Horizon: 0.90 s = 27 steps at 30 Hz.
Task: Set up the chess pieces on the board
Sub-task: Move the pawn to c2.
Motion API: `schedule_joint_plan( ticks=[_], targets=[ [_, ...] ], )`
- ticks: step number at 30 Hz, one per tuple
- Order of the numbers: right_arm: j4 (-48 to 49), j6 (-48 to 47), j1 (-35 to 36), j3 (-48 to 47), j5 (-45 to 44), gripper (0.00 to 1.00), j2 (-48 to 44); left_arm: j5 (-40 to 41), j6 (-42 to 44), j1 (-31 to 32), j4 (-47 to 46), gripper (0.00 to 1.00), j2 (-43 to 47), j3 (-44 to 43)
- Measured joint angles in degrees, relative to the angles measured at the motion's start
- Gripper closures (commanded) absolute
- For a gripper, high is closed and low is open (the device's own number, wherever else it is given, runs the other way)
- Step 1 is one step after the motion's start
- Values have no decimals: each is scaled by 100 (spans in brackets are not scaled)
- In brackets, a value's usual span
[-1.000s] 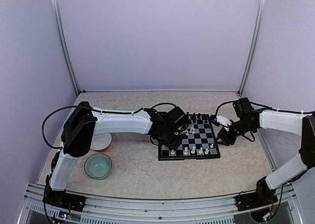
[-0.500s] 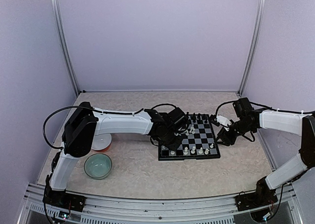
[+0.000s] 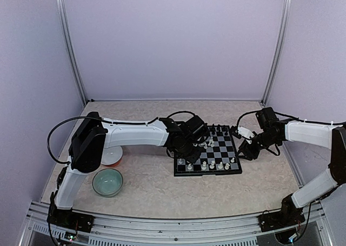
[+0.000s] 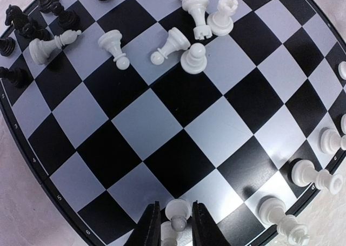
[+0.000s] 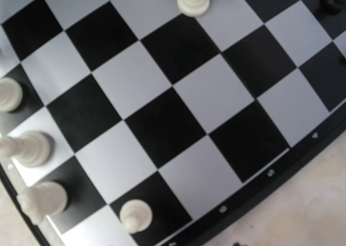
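Left of the board (image 3: 219,148) stand two bowls (image 3: 107,182).

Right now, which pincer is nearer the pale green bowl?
Left. The left pincer is over the chessboard at its near-left corner, the side facing the pale green bowl; the right pincer hangs beyond the board's right edge, the whole board between.

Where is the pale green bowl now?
Top view: the round pale green bowl sits left of the chequered chessboard, just in front of the white bowl.
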State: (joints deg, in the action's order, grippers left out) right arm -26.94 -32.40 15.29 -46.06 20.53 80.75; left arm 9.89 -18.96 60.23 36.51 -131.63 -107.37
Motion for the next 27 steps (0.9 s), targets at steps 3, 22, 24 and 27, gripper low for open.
schedule_joint_plan(
  ticks=[3,22,24,27],
  targets=[
    [0,0,0,0,0,54,0,-2,0,4,0,81,-2,0],
    [-15,-17,0,0,0,54,37,-155,81,90,63,92,-238,-374],
    [-17,-20,0,0,0,54,37,-175,83,107,72,92,-240,-378],
    [-17,-22,0,0,0,54,39,-177,85,133,90,91,-240,-380]
  ],
)
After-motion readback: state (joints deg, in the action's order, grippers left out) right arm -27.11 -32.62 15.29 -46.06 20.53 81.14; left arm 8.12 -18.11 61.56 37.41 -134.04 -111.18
